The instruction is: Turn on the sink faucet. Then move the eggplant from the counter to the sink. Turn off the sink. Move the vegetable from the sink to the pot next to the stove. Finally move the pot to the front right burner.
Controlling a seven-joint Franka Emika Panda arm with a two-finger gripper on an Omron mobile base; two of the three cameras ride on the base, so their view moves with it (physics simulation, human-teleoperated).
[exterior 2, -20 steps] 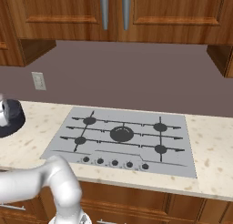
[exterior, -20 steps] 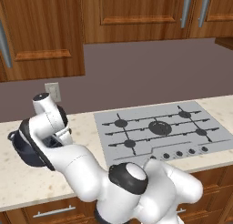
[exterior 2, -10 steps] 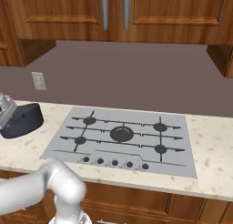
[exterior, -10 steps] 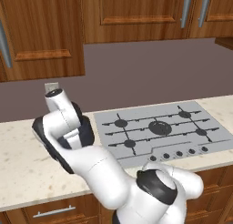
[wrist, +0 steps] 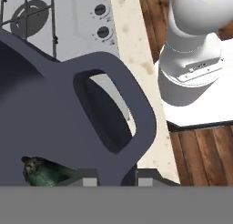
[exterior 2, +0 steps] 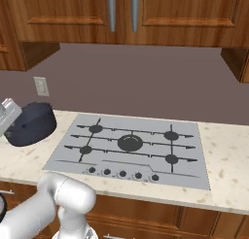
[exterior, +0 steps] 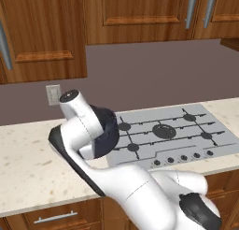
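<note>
So the arm is folding way over to its left, elbow bent hard, with the wrist reaching down at the pot (exterior: 103, 133). The end effector (wrist: 117, 178) is sitting right at the pot's rim, and in the hand view its two finger tips are straddling the base of the loop handle (wrist: 119, 107), one on each side, pinching it. From the right base view the hand is just poking in at the left edge, touching the pot's near side.

The pot looks tilted, with its bottom tipping toward the stove (exterior 2: 131, 143) and its open top facing back toward the arm. It's sitting at the stove's left edge, at least partly over the counter (exterior 2: 221, 155). I honestly can't tell if it's touching the surface or lifted a bit.

Just inside the rim, right beside the left finger tip, the eggplant (wrist: 43, 172) is peeking out: dark with a greenish end, its long axis running roughly sideways in the hand view.

Stove knobs are ahead of the fingers, along the stove's front edge. No readable labels anywhere.
</note>
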